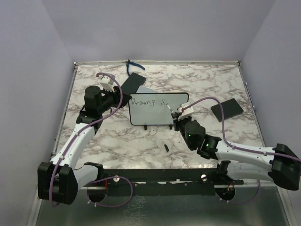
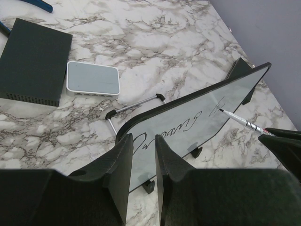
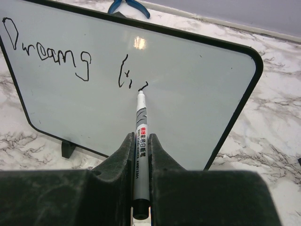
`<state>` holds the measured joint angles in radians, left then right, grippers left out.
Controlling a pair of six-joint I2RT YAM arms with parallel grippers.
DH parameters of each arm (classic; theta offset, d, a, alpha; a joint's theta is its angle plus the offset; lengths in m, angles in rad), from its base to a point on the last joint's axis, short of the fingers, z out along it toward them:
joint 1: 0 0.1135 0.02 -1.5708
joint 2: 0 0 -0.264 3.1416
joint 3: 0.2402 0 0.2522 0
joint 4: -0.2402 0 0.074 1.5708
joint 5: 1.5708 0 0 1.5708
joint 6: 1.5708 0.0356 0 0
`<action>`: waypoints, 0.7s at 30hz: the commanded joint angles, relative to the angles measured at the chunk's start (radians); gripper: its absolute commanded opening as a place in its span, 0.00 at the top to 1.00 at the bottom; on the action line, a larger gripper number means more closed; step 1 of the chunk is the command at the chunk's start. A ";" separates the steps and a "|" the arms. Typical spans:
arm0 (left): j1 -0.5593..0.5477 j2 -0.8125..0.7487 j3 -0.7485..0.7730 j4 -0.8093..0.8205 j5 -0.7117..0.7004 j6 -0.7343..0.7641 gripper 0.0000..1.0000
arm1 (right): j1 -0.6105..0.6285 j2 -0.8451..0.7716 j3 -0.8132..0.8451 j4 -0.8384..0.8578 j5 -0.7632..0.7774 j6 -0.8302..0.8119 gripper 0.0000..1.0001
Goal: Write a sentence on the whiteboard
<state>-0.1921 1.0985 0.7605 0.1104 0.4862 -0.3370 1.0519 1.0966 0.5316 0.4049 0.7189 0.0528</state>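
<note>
Writing sentence (image 3: pixel 51 56), second word begun. Marker (image 3: pixel 141 123) clenched in right gripper (image 3: pixel 140 137), left gripper (image 2: pixel 144 143) empty. Next: steady rightward strokes.

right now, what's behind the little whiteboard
Behind the small black-framed whiteboard lie a grey-white square pad and a flat black rectangle, with blue-handled pliers further back. A thin metal prop sticks out behind the board; where it joins the board's back is hidden.

The left arm (image 1: pixel 76 140) and right arm (image 1: pixel 244 153) wore white shells between black joints and black bases, each trailed a looping purple cable (image 1: pixel 122 95), and ended in blocky matte-black fingers (image 2: pixel 120 174).
</note>
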 commanded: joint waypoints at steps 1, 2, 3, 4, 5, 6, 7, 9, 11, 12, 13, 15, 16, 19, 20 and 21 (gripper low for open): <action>-0.004 -0.014 -0.007 0.020 0.014 -0.004 0.73 | -0.007 -0.030 -0.004 -0.037 0.058 0.010 0.99; -0.004 -0.014 -0.007 0.021 0.014 -0.005 0.73 | -0.007 -0.032 -0.003 -0.041 0.060 0.009 0.99; -0.005 -0.014 -0.008 0.022 0.014 -0.006 0.73 | -0.007 -0.033 -0.002 -0.041 0.062 0.009 1.00; -0.004 -0.014 -0.008 0.022 0.014 -0.005 0.73 | -0.007 -0.035 -0.001 -0.040 0.063 0.007 0.99; -0.004 -0.015 -0.009 0.022 0.014 -0.005 0.73 | -0.007 -0.036 -0.002 -0.036 0.063 0.006 0.99; -0.004 -0.015 -0.009 0.022 0.014 -0.005 0.73 | -0.007 -0.036 -0.002 -0.032 0.064 0.003 1.00; -0.004 -0.015 -0.009 0.023 0.014 -0.006 0.73 | -0.007 -0.037 0.000 -0.029 0.068 0.002 1.00; -0.004 -0.017 -0.009 0.022 0.014 -0.008 0.73 | -0.007 -0.035 0.003 -0.028 0.068 -0.004 0.99; -0.005 -0.017 -0.009 0.023 0.014 -0.008 0.73 | -0.007 -0.027 0.006 -0.034 0.058 -0.007 1.00; -0.004 -0.018 -0.009 0.023 0.014 -0.007 0.73 | -0.007 -0.023 0.008 -0.038 0.050 -0.005 1.00; -0.004 -0.019 -0.009 0.024 0.014 -0.007 0.73 | -0.007 -0.018 0.008 -0.042 0.043 -0.003 1.00; -0.004 -0.019 -0.009 0.024 0.014 -0.007 0.73 | -0.007 -0.007 0.007 -0.049 0.029 0.005 1.00; -0.005 -0.020 -0.009 0.024 0.015 -0.007 0.73 | -0.007 -0.003 0.007 -0.051 0.022 0.007 1.00; -0.005 -0.021 -0.009 0.024 0.014 -0.007 0.73 | -0.007 0.007 0.009 -0.060 0.011 0.014 1.00; -0.005 -0.021 -0.009 0.023 0.015 -0.007 0.73 | -0.007 0.008 0.010 -0.064 0.008 0.017 1.00; -0.004 -0.022 -0.009 0.023 0.014 -0.007 0.73 | -0.007 0.008 0.011 -0.067 0.005 0.018 1.00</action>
<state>-0.1921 1.0977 0.7605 0.1104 0.4862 -0.3389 1.0519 1.0889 0.5316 0.3862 0.7319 0.0547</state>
